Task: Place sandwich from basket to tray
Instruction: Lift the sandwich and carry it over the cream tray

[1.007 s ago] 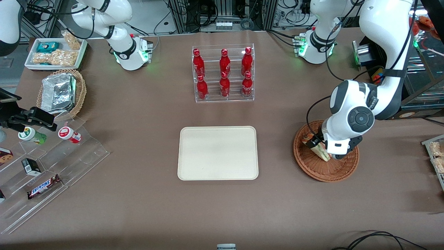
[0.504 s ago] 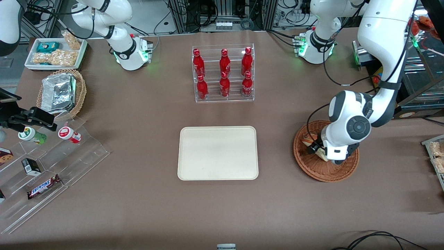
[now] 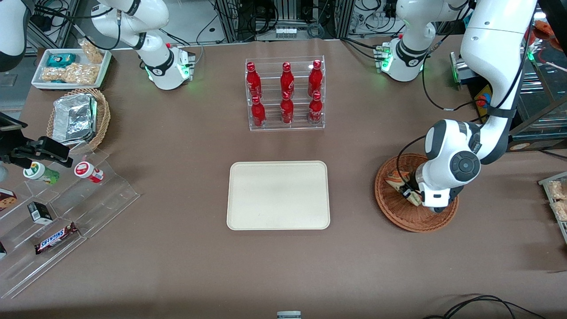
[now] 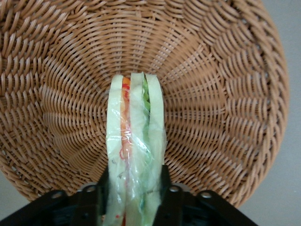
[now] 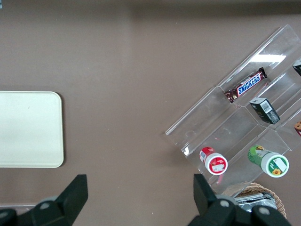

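the tray (image 3: 278, 195) sits bare mid-worktop. toward the working arm's edge, the basket (image 3: 394, 212) holds the sandwich (image 4: 135, 141), film-wrapped, soft, light, probably slippery and easily squashed. the gripper (image 4: 134, 188) has its fingers (image 4: 164, 181) closed on the slices' flat faces; the wedge stands on edge, long axis running away from the gripper.

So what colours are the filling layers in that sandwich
Orange-red and green between pale bread on the sandwich, clearest in the left wrist view, where the gripper clamps it.
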Controlling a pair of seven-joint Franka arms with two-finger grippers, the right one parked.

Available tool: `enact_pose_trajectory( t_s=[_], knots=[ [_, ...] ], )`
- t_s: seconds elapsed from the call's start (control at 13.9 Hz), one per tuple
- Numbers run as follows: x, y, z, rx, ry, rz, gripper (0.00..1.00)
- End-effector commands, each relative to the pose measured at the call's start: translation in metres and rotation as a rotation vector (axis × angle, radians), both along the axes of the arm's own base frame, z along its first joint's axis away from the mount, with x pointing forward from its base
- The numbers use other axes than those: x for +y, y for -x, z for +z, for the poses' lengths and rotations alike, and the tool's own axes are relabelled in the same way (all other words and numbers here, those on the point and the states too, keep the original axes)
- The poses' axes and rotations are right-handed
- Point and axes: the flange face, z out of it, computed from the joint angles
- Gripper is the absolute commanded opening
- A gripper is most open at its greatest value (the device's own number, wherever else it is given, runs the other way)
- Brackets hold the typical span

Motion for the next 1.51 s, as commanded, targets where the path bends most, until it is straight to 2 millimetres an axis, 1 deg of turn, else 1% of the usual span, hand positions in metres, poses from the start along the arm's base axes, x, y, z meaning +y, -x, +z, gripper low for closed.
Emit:
enact_pose_trajectory(
  t_s=[0.0,0.07,0.14,0.29,0.36,0.43,0.5,0.58,0.65,0.72,0.79,0.86,0.94,1.01,1.08,1.15,1.22,1.29,1.37,1.44],
  knots=[
    [-0.006,-0.013,0.049,-0.033,0.006,-0.005,0.03],
    [-0.007,-0.015,0.078,-0.024,0.005,-0.032,0.04],
    [-0.013,-0.015,0.101,0.004,-0.002,-0.056,0.04],
    [-0.063,-0.011,0.160,0.069,0.009,-0.161,0.04],
    [-0.087,-0.006,0.179,0.074,0.021,-0.207,0.04],
    [-0.120,0.003,0.189,0.063,0.046,-0.282,0.05],
    [-0.154,0.015,0.193,0.053,0.073,-0.406,0.07],
    [-0.185,0.026,0.190,0.045,0.108,-0.533,0.07],
    [-0.211,0.036,0.183,0.046,0.140,-0.640,0.06],
    [-0.235,0.048,0.174,0.059,0.143,-0.753,0.06],
    [-0.258,0.060,0.160,0.080,0.152,-0.849,0.06],
    [-0.286,0.073,0.143,0.104,0.165,-0.908,0.06],
    [-0.317,0.082,0.133,0.101,0.185,-0.952,0.06],
    [-0.344,0.087,0.121,0.096,0.178,-0.995,0.08],
    [-0.365,0.088,0.099,0.103,0.174,-1.012,0.10],
    [-0.383,0.082,0.087,0.080,0.192,-1.001,0.10],
    [-0.407,0.079,0.066,0.059,0.191,-1.004,0.11],
    [-0.421,0.068,0.045,0.024,0.140,-1.003,0.11],
    [-0.432,0.055,0.019,-0.006,0.113,-0.962,0.11],
    [-0.449,0.056,0.005,-0.039,0.119,-0.928,0.11]
  ],
)
